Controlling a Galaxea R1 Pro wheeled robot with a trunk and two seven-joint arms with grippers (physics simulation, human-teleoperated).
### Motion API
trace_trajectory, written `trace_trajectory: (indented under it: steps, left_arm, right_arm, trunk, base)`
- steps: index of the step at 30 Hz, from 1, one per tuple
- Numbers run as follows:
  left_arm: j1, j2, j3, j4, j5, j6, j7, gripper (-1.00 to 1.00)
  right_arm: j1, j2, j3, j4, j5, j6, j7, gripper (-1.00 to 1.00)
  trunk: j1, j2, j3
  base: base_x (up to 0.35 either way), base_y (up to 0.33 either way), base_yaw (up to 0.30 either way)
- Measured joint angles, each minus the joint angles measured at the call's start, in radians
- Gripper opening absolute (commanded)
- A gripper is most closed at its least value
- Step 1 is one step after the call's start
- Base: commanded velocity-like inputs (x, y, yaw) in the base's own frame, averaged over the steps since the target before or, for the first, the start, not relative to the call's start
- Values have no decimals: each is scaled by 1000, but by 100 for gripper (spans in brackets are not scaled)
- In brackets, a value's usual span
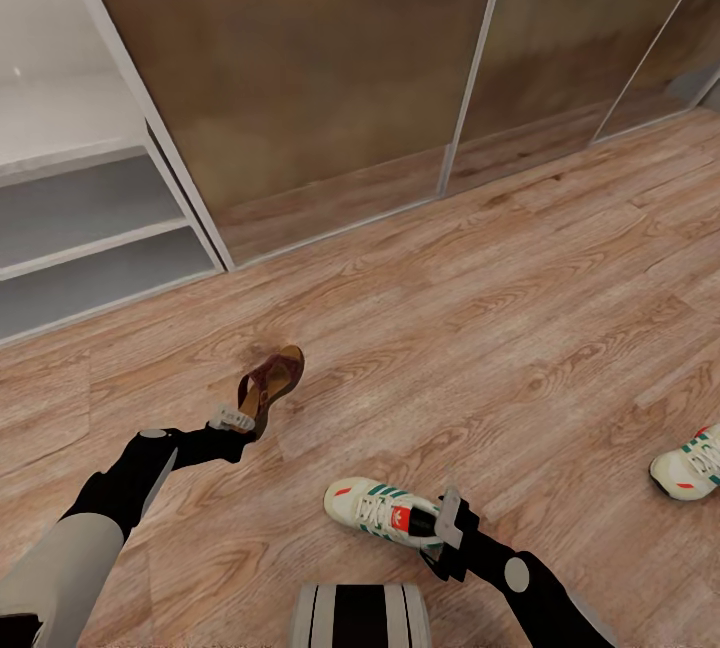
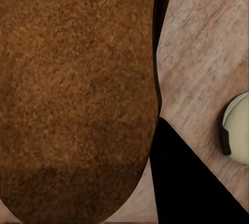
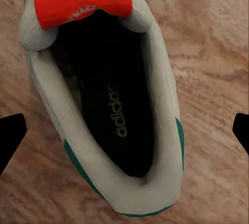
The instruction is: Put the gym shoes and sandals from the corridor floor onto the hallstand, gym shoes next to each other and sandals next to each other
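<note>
At the far left of my head view stands a pale grey shelf unit (image 1: 85, 228) with two low open shelves, resting on the light brown wood-plank corridor floor (image 1: 480, 328). Just right of it, a brown panelled sliding wall (image 1: 320, 78) with thin white frames runs along the back.

My left gripper (image 1: 232, 419) sits at the heel of a flat brown sandal (image 1: 271, 383) with a tan footbed and dark maroon straps, which it holds up off the floor, well in front of the shelves. In the left wrist view the sandal's brown surface (image 2: 78, 94) presses close to the camera, with one dark finger (image 2: 192, 182) beside it; the pincer is holding the sandal.

Further right, a white low gym shoe (image 1: 380, 509) with green stripes and a red-orange tongue patch lies on the floor. My right gripper (image 1: 449, 518) is at its heel end. In the right wrist view the fingertips (image 3: 11, 136) are spread wide on either side of the shoe (image 3: 104, 105), apart from it.

At the far right edge, a second matching gym shoe (image 1: 690, 463) lies on the floor, partly cut off.
</note>
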Motion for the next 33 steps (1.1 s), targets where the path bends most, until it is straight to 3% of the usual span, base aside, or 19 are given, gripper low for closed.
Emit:
trace_trajectory:
  steps: [4,13,19,29,33]
  left_arm:
    - [0,-1,0,-1,0,0,0,-100]
    - [0,-1,0,-1,2,0,0,-100]
    - [0,-1,0,-1,0,0,0,-100]
    - [0,-2,0,-1,2,0,0,-100]
    - [0,-2,0,-1,0,0,0,-100]
  right_arm:
    - [0,0,-1,0,0,0,-1,100]
    - [0,0,-2,-1,0,0,-1,100]
    - [0,0,-2,-2,0,0,-1,100]
    - [0,0,-3,-2,0,0,-2,100]
    - [0,0,-4,-3,-1,0,-2,100]
  trunk:
    - [2,-1,-15]
    - [2,-1,-16]
    - [4,-2,-39]
    - [4,-2,-39]
    - [6,-3,-54]
  base:
    - [0,0,0]
    - [0,0,0]
    - [0,0,0]
    - [0,0,0]
    - [0,0,0]
